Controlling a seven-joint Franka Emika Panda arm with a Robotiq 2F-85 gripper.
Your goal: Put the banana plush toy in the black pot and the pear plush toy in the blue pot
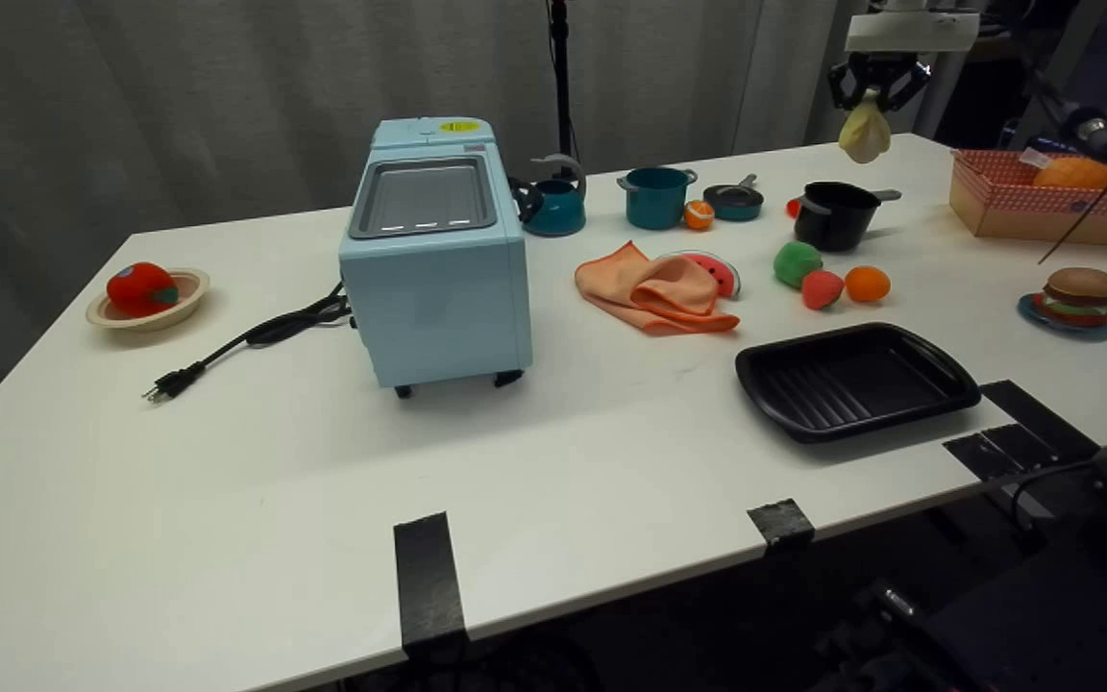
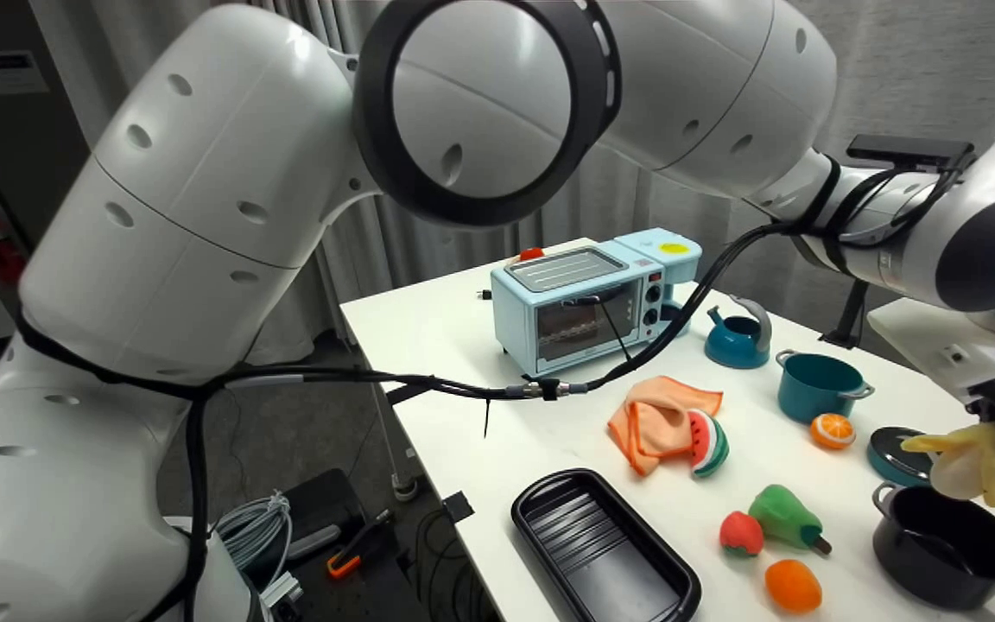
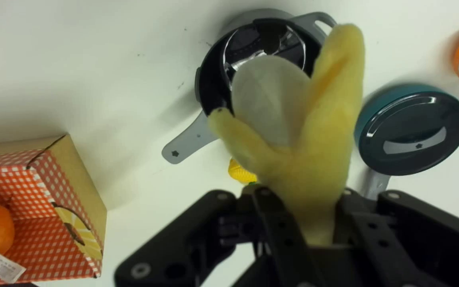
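Two black gripper fingers [image 3: 277, 222] pinch one end of the peeled-open yellow plush banana [image 1: 866, 135], which dangles roughly lengthwise, round black toy pot [image 1: 832, 228] looking pretty much below, so straight down probably works.

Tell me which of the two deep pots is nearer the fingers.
The black pot, the one with a long grey handle; the blue pot stands farther off, beside the orange slice.

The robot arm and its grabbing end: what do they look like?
The arm is white and rounded, with oval dimples and a broad black ring around one joint. Black cables loop alongside, with a silvery connector. A black bar sits near the far end. The gripper is black, with two fingers.
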